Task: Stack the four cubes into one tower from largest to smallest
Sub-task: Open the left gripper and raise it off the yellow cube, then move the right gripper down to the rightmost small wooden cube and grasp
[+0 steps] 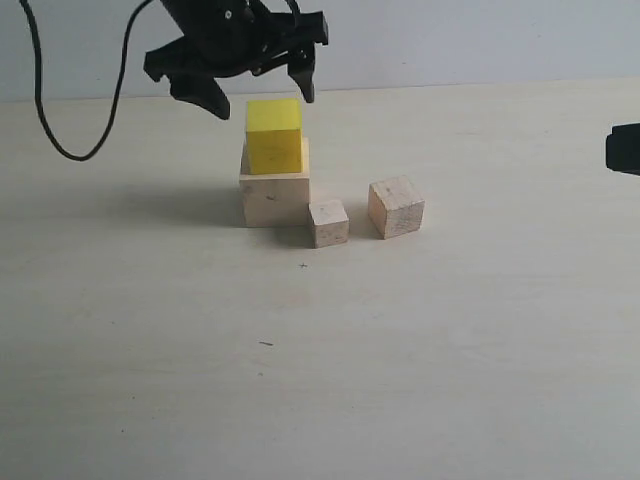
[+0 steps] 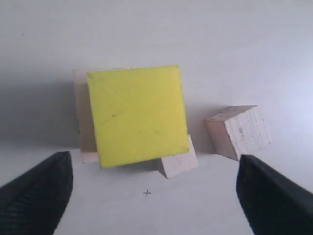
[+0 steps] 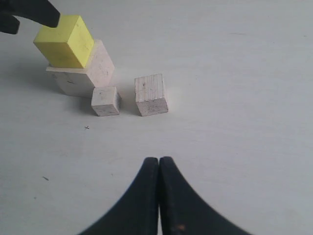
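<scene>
The yellow cube [image 1: 273,135] rests on the large pale wood cube [image 1: 274,197], turned a little against it. Right in front of that stack sits the smallest wood cube [image 1: 328,222], and the medium wood cube [image 1: 396,207] stands to its right. My left gripper [image 1: 262,97] hovers open just above the yellow cube [image 2: 138,115], holding nothing; its fingers [image 2: 36,193] spread wide to both sides. My right gripper [image 3: 159,161] is shut and empty, well short of the medium cube [image 3: 151,94] and the smallest cube [image 3: 105,101].
A pale tabletop [image 1: 420,350] spreads around the cubes. A black cable [image 1: 60,110] hangs at the back left. A dark part of the right arm [image 1: 624,148] shows at the right edge. A small cross mark [image 1: 304,266] lies on the table before the cubes.
</scene>
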You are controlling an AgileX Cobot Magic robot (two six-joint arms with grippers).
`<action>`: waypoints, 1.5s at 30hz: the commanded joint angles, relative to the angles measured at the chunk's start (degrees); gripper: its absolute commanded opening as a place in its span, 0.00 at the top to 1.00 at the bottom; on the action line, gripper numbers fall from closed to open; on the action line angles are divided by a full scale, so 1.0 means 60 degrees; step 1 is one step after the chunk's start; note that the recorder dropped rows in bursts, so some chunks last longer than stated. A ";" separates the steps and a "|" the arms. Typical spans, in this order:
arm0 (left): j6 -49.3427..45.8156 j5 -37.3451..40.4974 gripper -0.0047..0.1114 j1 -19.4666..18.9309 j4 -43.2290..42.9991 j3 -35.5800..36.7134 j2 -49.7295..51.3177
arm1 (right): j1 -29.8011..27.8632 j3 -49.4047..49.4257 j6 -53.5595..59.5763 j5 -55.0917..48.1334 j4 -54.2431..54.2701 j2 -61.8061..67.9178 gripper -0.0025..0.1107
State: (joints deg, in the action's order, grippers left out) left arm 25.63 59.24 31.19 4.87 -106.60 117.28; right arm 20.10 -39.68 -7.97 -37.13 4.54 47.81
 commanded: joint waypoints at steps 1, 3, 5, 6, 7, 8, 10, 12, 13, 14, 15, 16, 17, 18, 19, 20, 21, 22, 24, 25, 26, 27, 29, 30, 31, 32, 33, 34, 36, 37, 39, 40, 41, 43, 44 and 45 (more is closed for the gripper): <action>-0.0083 0.0674 0.22 -0.0033 -0.0246 -0.0037 -0.0570 | 0.0039 -0.0060 0.0003 0.0063 -0.0039 -0.0081 0.98; -0.0241 0.1058 0.26 -0.0033 -0.0229 -0.0037 -0.0771 | 0.0039 -0.0060 0.0003 0.0100 -0.0039 -0.0081 0.98; -0.0386 0.1559 0.38 -0.0033 -0.0258 -0.0037 -0.0967 | 0.0039 -0.0060 0.0003 0.0171 -0.0062 -0.0081 0.98; -0.0574 0.1765 0.44 -0.0033 -0.0258 -0.0037 -0.1049 | 0.0039 -0.0060 0.0003 0.0212 -0.0089 -0.0081 0.98; -0.0846 0.1787 0.56 -0.0033 -0.0283 -0.0037 -0.1135 | 0.0039 -0.0060 0.0003 0.0232 -0.0112 -0.0081 0.98; -0.1011 0.1787 0.63 -0.0033 -0.0304 -0.0037 -0.1156 | 0.0039 -0.0060 0.0003 0.0252 -0.0131 -0.0033 0.98; -0.1307 0.1787 0.82 -0.0057 -0.0330 -0.0037 -0.1256 | 0.0039 -0.0060 0.0003 0.0338 -0.0348 0.0109 0.98; -0.1560 0.1787 0.96 -0.0057 -0.0352 0.0001 -0.1325 | 0.0039 -0.0041 -0.0250 0.0589 -0.0757 0.0394 0.98; -0.1593 0.1787 0.95 -0.0057 -0.0396 -0.0002 -0.1369 | 0.0039 -0.0019 -0.0428 0.0738 -0.0955 0.0546 0.98; -0.1708 0.1787 0.94 -0.0057 -0.0415 -0.0002 -0.1415 | 0.0039 -0.0019 -0.0646 0.0891 -0.1240 0.0767 0.98; -0.1834 0.1787 0.94 -0.0057 -0.0438 -0.0002 -0.1455 | 0.0039 -0.0019 -0.0846 0.1121 -0.1500 0.1013 0.98; -0.1954 0.1787 0.92 -0.0057 -0.0457 -0.0002 -0.1546 | 0.0039 -0.0019 -0.0960 0.1326 -0.1685 0.1225 0.98; -0.1993 0.1787 0.91 -0.0057 -0.0507 -0.0002 -0.1620 | 0.0039 -0.0019 -0.1065 0.1591 -0.1870 0.1515 0.98; -0.2011 0.1787 0.90 -0.0057 -0.0659 -0.0002 -0.1729 | 0.0039 -0.0053 -0.1115 0.1813 -0.1871 0.1820 0.98; -0.2011 0.1787 0.89 -0.0057 -0.0875 -0.0002 -0.1866 | 0.0039 -0.0136 -0.1131 0.1942 -0.1871 0.2146 0.98; -0.2011 0.1787 0.88 -0.0057 -0.1060 -0.0002 -0.2006 | 0.0039 -0.0267 -0.1131 0.1969 -0.1871 0.2502 0.98; -0.2011 0.1787 0.88 -0.0057 -0.1296 -0.0002 -0.2167 | 0.0039 -0.0445 -0.1131 0.1969 -0.1871 0.2871 0.98; -0.2011 0.1787 0.87 -0.0057 -0.1527 0.0020 -0.2340 | 0.0039 -0.0608 -0.1131 0.1969 -0.1871 0.3180 0.98; -0.2011 0.1787 0.88 -0.0057 -0.1834 0.0228 -0.2693 | 0.0039 -0.1080 -0.1049 0.1969 -0.1871 0.3952 0.98; -0.2031 0.1787 0.88 -0.0057 -0.1958 0.0407 -0.2898 | 0.0039 -0.1355 -0.0887 0.1969 -0.1871 0.4269 0.96; -0.2063 0.1787 0.88 -0.0057 -0.2045 0.0637 -0.3108 | 0.0039 -0.1641 -0.0603 0.1969 -0.1832 0.4663 0.94; -0.2063 0.1787 0.88 -0.0057 -0.2137 0.0850 -0.3279 | 0.0039 -0.1931 -0.0332 0.1969 -0.1834 0.5045 0.91; -0.2063 0.1787 0.88 -0.0057 -0.2387 0.1470 -0.3690 | 0.0039 -0.2437 -0.0022 0.1969 -0.1588 0.5783 0.82; -0.2063 0.1787 0.88 -0.0057 -0.2482 0.1732 -0.3892 | 0.0039 -0.2720 0.0186 0.1969 -0.1289 0.6137 0.77; -0.2063 0.1787 0.88 -0.0063 -0.2527 0.2072 -0.4088 | 0.0039 -0.2930 0.0380 0.1969 -0.0963 0.6411 0.71; -0.2063 0.1787 0.88 -0.0063 -0.2570 0.2412 -0.4275 | 0.0039 -0.3191 0.0646 0.1969 -0.0665 0.6738 0.64; -0.2063 0.1787 0.88 -0.0063 -0.2571 0.2747 -0.4418 | 0.0039 -0.3441 0.0871 0.1945 -0.0392 0.7054 0.57; -0.2063 0.1787 0.88 -0.0063 -0.2571 0.3074 -0.4586 | 0.0039 -0.3695 0.1041 0.1894 -0.0199 0.7301 0.52; -0.2012 0.1787 0.88 -0.0063 -0.2571 0.3617 -0.4859 | 0.0039 -0.4221 0.1329 0.1649 0.0364 0.7893 0.40; -0.1955 0.1787 0.88 -0.0063 -0.2571 0.3891 -0.4988 | 0.0039 -0.4458 0.1505 0.1521 0.0547 0.8178 0.36; -0.1886 0.1787 0.88 -0.0063 -0.2571 0.4304 -0.5163 | 0.0039 -0.4862 0.1795 0.1277 0.0767 0.8716 0.33; -0.1865 0.1787 0.88 -0.0063 -0.2571 0.4492 -0.5234 | 0.0039 -0.5071 0.1867 0.1157 0.0857 0.8975 0.33; -0.1840 0.1787 0.88 -0.0063 -0.2571 0.4664 -0.5280 | 0.0039 -0.5218 0.1883 0.1107 0.0923 0.9170 0.33; -0.1739 0.1787 0.88 -0.0063 -0.2571 0.4898 -0.5318 | 0.0039 -0.5496 0.1903 0.1040 0.1091 0.9607 0.34; -0.1739 0.1787 0.88 -0.0063 -0.2571 0.4990 -0.5318 | 0.0039 -0.5597 0.1920 0.1014 0.1192 0.9766 0.34; -0.1739 0.1787 0.88 -0.0063 -0.2571 0.5058 -0.5318 | 0.0039 -0.5692 0.1965 0.0988 0.1264 0.9948 0.34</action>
State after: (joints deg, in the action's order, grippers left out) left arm 14.34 70.17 30.95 -10.19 -77.65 86.01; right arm 20.10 -72.07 2.60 -30.43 10.74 104.96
